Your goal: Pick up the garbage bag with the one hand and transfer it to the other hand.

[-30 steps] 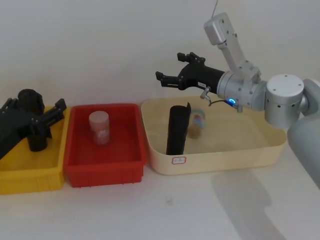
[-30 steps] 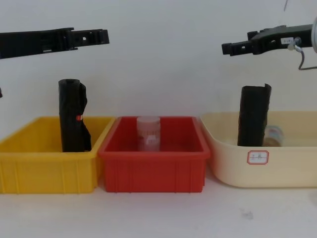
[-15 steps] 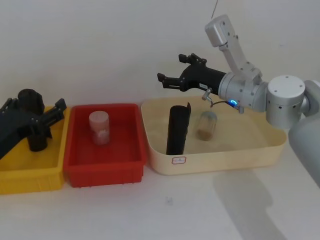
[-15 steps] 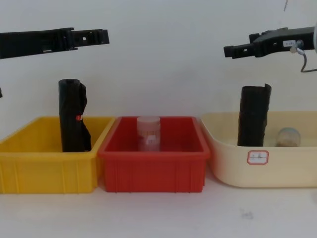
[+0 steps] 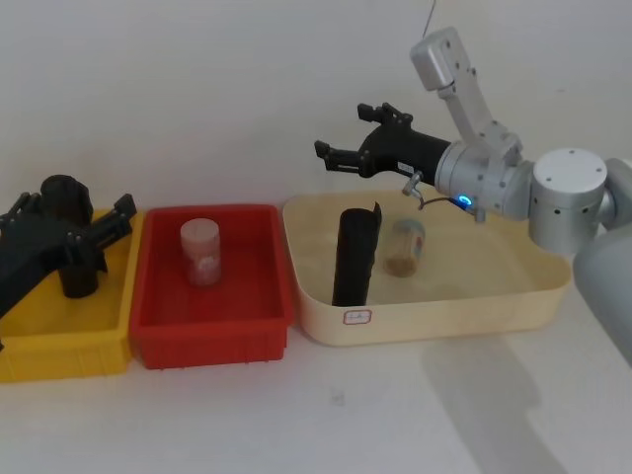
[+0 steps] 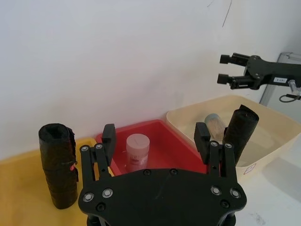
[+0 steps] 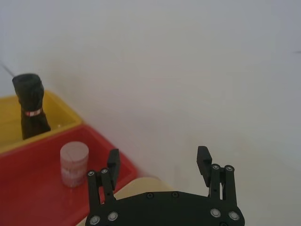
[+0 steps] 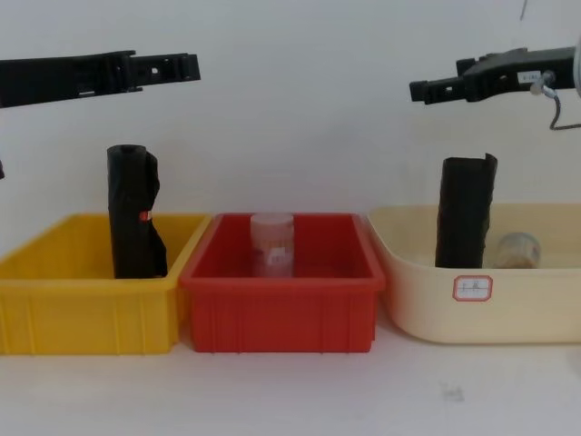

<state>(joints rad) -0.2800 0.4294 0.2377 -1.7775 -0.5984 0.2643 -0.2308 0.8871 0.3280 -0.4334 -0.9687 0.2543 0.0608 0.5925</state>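
The garbage bag [image 5: 354, 257] [image 8: 466, 211] [image 6: 240, 129] is a tall plain black roll standing upright at the front left of the cream bin [image 5: 444, 306]. My right gripper [image 5: 342, 128] [image 8: 436, 80] [image 7: 158, 160] hangs open in the air above and behind the bag, well clear of its top, with nothing between its fingers. A blue ring glows on its wrist. My left gripper [image 6: 155, 134] [image 8: 177, 68] is open and holds nothing. It hovers above the yellow bin [image 5: 59, 341], far to the left of the bag.
A second black roll with a red mark [image 5: 67, 237] [image 8: 134, 222] stands in the yellow bin. The red bin [image 5: 212, 331] in the middle holds an upright clear jar [image 5: 202, 252]. Another jar [image 5: 405, 247] lies in the cream bin, just right of the bag.
The jar in the cream bin has rolled a little to the right, clear of the bag. My right gripper has barely moved. The left arm has stayed put.
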